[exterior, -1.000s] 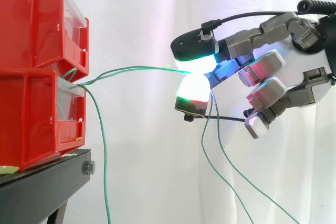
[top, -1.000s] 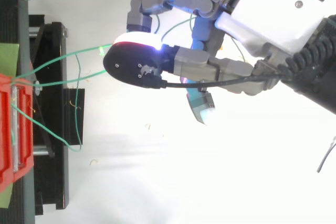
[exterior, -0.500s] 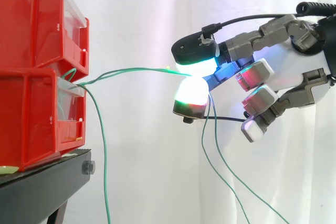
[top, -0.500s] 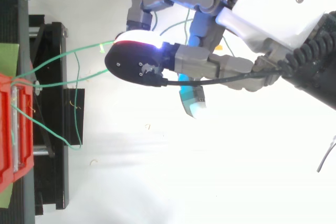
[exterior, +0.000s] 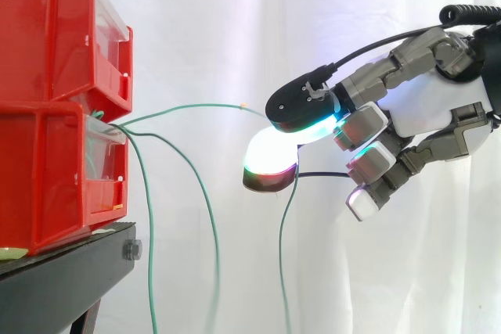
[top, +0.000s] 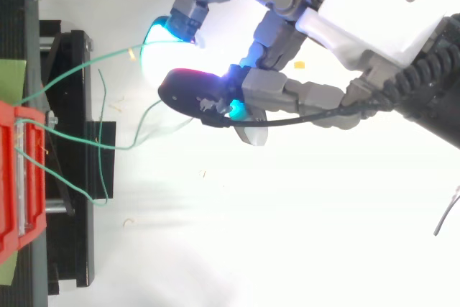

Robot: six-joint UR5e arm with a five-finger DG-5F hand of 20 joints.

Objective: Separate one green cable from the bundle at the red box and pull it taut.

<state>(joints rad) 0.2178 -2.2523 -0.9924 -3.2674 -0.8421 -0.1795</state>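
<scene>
With one green cable (exterior: 196,105) lying loose over its lower glowing pad, the hand (exterior: 427,107) sits at centre right; the cable runs in a shallow arc to the red box (exterior: 47,177) at left

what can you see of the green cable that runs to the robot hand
A thin, wire-like green cable. It leaves the top of the lower red bin, rises in a shallow arc, bowed rather than taut, and is draped over one of two glowing fingertips of the robot hand. Its free end hangs down below them.

No readable text, no legible labels, numbers or signs on the red box (exterior: 47,177), none on the black stand (exterior: 70,267)
</scene>
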